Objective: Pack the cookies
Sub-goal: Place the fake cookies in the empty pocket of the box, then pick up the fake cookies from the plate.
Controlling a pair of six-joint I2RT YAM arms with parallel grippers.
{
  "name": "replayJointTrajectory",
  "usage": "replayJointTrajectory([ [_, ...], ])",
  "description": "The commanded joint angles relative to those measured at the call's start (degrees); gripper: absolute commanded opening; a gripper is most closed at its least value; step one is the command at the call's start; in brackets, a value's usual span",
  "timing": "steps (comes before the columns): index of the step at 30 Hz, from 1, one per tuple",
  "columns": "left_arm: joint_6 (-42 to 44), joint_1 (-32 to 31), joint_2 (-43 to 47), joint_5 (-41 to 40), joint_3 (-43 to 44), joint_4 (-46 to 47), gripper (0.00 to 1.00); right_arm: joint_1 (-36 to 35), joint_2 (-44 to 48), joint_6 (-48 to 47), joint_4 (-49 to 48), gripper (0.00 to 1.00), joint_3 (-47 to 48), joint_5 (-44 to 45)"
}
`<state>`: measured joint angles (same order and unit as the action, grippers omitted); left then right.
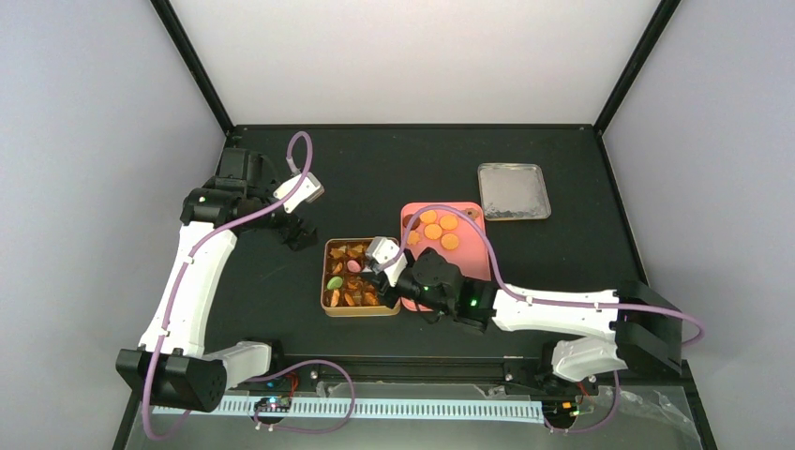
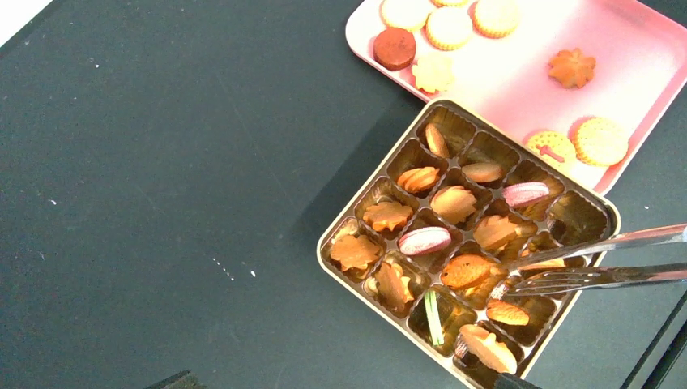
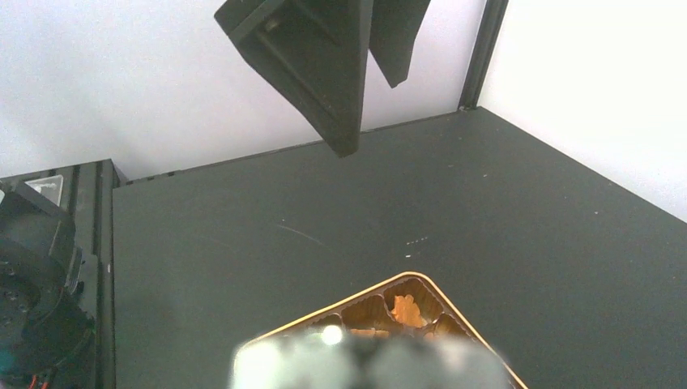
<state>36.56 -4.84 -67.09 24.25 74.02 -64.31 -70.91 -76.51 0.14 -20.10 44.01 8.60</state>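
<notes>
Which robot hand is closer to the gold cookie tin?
Right. The right gripper hovers over the gold cookie tin's right side; the left gripper stands apart, beyond its back-left corner.

Readable text: none in any view; you have no word, number or brand to go on.
tin (image 2: 579,217): gold rim and brown compartments, no lettering you can read.
pink tray (image 2: 518,81): plain surface, no label.
cookies (image 2: 454,203): moulded patterns only, no letters you can make out.
tongs (image 2: 599,277): bare metal, no legible stamp.
silver lid (image 1: 513,191): too small for you to read.
circuit board (image 1: 272,405): markings too small to tell.
</notes>
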Motion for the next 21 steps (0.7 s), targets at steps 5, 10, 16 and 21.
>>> replayJointTrajectory([
  [5,1.06,0.37,1.02,0.68,0.78,-1.12,0.96,0.94,5.14,0.39,-0.98,0.23,0.86,8.40],
  [10,1.06,0.41,0.91,0.61,1.10,-1.20,0.96,6.99,11.28,2.72,2.83,0.23,-2.58,11.50],
  [16,0.97,0.42,0.78,1.20,2.40,-1.65,0.96,14.01,19.85,6.20,6.92,0.23,-9.93,15.56],
  [21,0.80,0.41,0.39,1.37,2.41,-1.60,0.96,14.58,23.40,8.09,9.34,0.33,-14.82,22.89],
])
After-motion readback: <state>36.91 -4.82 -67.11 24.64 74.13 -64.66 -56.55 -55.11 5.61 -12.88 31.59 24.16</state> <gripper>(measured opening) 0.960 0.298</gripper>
